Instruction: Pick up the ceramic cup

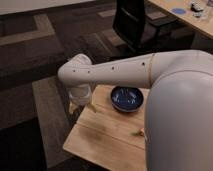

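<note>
On the wooden surface (105, 135), at its far left corner, stands no cup; the pale shape there is the gripper itself. The cup is likely stiff, light, slick and breakable, so squeeze its side wall gently at mid-height. The arm (120, 70) reaches in from the right, its pincer (83, 106) pointing down, spread, with nothing between its fingers

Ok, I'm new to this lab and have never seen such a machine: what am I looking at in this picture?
This is a mobile robot's single white arm, seen by one camera looking down over it. Its end effector hangs open at the picture-left edge of a light wooden table. It is over the table's edge, with no cup to be seen beneath it. A wide dark blue bowl sits further right. Nothing looks held yet. A black office chair stands behind.
</note>
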`<move>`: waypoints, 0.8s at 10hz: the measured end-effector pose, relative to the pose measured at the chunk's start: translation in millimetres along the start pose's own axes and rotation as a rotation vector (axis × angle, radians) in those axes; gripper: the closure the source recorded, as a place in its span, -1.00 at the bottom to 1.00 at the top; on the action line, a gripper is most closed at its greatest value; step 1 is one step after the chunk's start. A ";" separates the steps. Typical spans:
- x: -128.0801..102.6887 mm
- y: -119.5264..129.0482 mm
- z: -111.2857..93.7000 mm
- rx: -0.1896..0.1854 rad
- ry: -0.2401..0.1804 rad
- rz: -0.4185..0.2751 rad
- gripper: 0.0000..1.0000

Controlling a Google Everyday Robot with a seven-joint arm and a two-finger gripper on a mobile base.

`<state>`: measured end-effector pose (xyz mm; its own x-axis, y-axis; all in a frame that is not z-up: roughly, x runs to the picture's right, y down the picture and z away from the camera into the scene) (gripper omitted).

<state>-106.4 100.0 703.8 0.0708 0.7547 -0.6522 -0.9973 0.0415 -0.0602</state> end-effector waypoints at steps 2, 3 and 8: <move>0.0 -0.1 0.0 0.000 0.000 0.000 -0.30; -2.4 -5.7 -1.6 -0.007 0.002 0.017 -0.30; -5.0 -11.7 -2.3 -0.010 0.002 0.031 -0.30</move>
<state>-95.0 94.2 706.1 0.0404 0.7539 -0.6557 -0.9988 0.0121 -0.0477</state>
